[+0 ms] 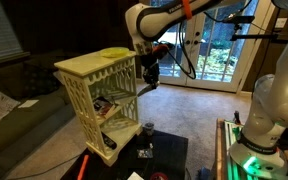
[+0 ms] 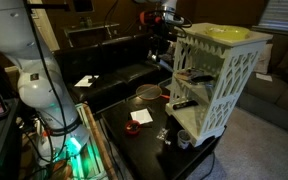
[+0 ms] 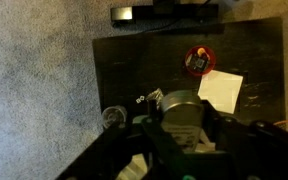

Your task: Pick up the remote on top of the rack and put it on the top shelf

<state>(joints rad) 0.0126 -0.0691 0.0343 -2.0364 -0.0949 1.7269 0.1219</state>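
The cream-yellow rack (image 1: pixel 84 70) stands on a dark table and shows in both exterior views (image 2: pixel 222 80). My gripper (image 1: pixel 148 80) hangs at the rack's open side, level with the top shelf (image 2: pixel 192 79), and also shows here (image 2: pixel 163 52). A slim pale remote sticks out slanted under the fingers, which look shut on it. In the wrist view the gripper body (image 3: pixel 184 130) fills the lower frame and the remote shows between the fingers. A dark object lies on the top shelf.
A yellow-green dish (image 1: pixel 114 52) lies on the rack's top slab. The dark table (image 3: pixel 134 60) holds a red item (image 3: pixel 197 62), a white paper (image 3: pixel 221 90) and a small cup (image 1: pixel 148 128). A white robot (image 1: pixel 269 110) stands beside the table.
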